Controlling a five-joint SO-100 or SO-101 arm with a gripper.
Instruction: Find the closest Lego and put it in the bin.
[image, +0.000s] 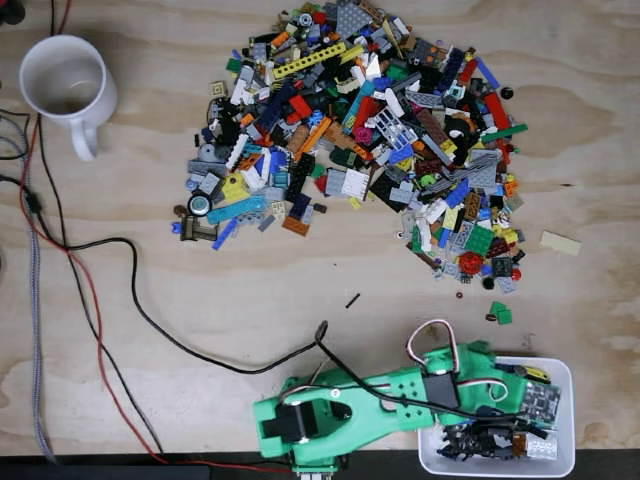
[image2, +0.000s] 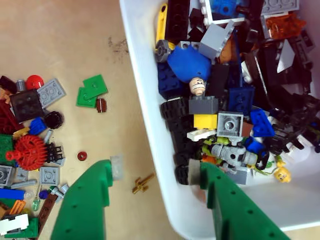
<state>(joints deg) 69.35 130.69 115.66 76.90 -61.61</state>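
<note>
1. The green gripper is held over the white bin's wall, so a piece can be dropped inside.
2. The jaws are part open and nothing is held.
3. Green Lego plates are left on the bench, near the bin.

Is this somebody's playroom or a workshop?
Probably a hobby workbench: a bare plywood table, loose cables trailing across it, a big Lego pile and a green robot arm.

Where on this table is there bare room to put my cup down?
Bare wood lies between the mug and the Lego pile, and below the pile, left of the green arm. The pile and the bin are crowded; cables cross the left side.
</note>
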